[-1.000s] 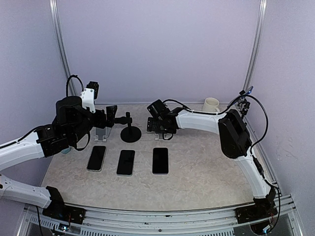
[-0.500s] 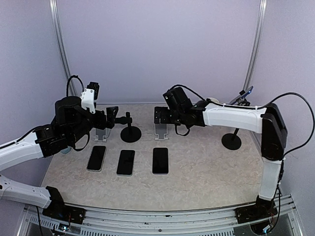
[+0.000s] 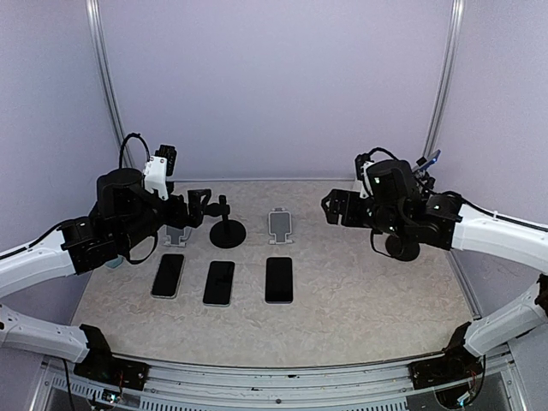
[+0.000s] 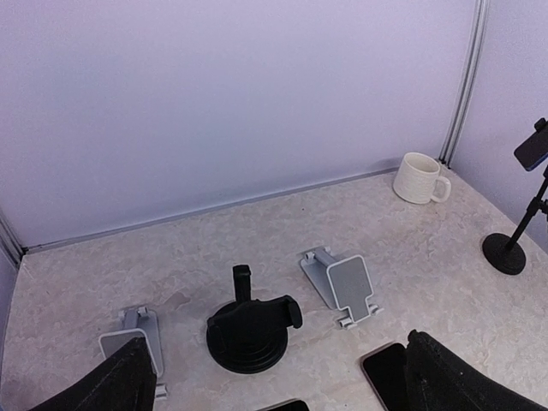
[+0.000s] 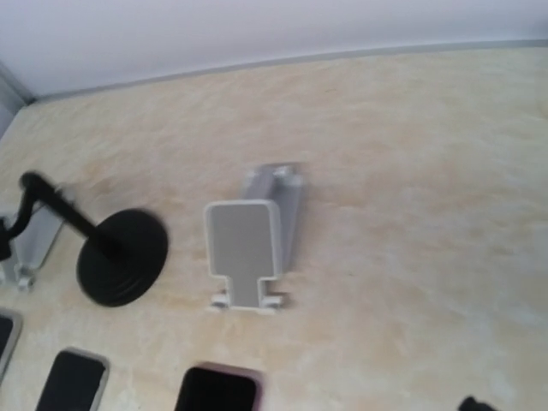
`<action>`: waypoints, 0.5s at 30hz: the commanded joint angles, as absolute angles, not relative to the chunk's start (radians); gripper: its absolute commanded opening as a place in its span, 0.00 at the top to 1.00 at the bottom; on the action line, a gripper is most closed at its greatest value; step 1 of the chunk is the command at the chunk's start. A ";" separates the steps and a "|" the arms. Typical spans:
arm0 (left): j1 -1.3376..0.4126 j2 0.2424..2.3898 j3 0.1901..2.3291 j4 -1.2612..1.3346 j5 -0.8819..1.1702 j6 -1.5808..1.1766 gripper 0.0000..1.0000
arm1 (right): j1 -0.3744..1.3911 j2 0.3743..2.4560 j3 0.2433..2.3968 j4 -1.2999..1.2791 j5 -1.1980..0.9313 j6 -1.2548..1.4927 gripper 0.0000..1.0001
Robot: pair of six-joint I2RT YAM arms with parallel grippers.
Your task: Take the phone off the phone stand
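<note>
Counting what's lying flat on the speckled beige tabletop [image 3: 360, 317], I'd say this job is mostly done. Three dark slab phones sit in a row on the near side: the left one [image 3: 168, 275], the middle one [image 3: 218, 282] and the right one [image 3: 278, 279]. Just behind them, toward the far wall, are a pale grey plastic easel stand [image 3: 177, 233], a squat black round-based holder [image 3: 227, 231] and a second pale grey easel stand [image 3: 280, 224], all bare.

What's left, by my read, is the small dark phone with a bluish edge [image 4: 533, 144]. It's clamped at a tilt on top of the tall black pole stand with the round base [image 4: 503, 254], over at the far right. That one isn't off yet.

The right gripper [image 3: 330, 208] hovers left of that pole stand, facing the grey easel rather than the phone. Its jaws look spread wide with nothing between them. The left gripper [image 3: 196, 208] hangs over the left-hand stands, fingers wide apart and empty, well away from the last phone.

So the right arm looks like the natural pick for it. A cream ceramic mug [image 4: 418, 177] sits by the far wall.
</note>
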State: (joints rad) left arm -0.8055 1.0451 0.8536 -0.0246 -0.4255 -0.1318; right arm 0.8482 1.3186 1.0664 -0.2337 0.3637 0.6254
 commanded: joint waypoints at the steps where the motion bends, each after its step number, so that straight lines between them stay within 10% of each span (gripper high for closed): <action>1: -0.816 1.039 0.867 0.001 -0.408 -0.169 0.01 | 0.852 1.219 1.068 -0.429 0.508 0.757 0.07; 15: -0.830 1.055 0.838 0.072 -0.432 -0.187 0.01 | 0.579 1.051 1.020 -0.557 0.555 0.842 0.03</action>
State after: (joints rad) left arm -0.8242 1.0538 0.8532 0.0158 -0.4259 -0.1787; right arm 0.6716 1.0618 1.0134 -0.5507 0.5766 0.8776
